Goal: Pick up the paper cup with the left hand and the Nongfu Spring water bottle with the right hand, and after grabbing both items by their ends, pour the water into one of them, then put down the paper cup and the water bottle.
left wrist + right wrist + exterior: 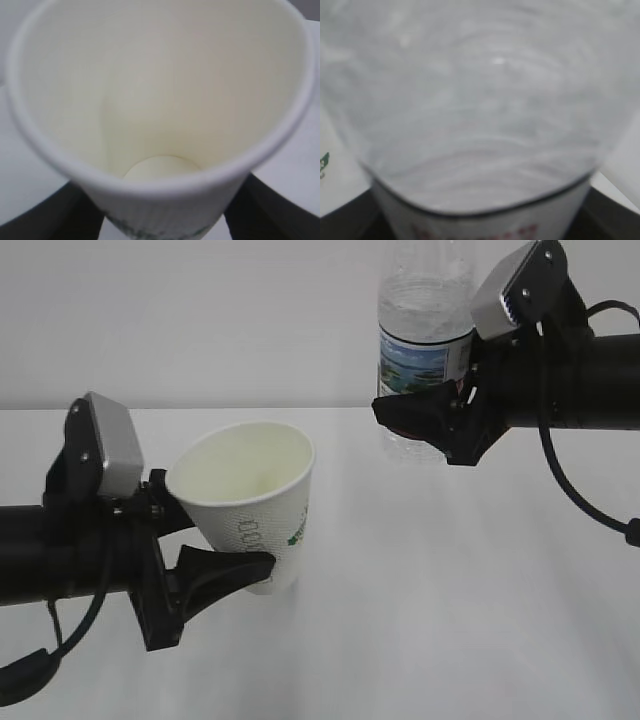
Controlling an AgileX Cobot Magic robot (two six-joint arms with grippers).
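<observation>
White paper cup (255, 505), cream inside

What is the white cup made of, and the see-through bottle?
The paper cup looks like matte paper: rolled rim, printed side, pale cream inside. The water bottle looks like clear, shiny plastic: you can see through its ribbed wall, and a glossy label wraps it.

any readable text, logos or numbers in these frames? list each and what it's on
None fully readable.
paper cup: grey vertical lettering, looks like "000" at most; green logo beside it, too small.
water bottle: label shows a landscape picture, no legible words.
Right wrist view: red characters on the bottle label, blurred.
</observation>
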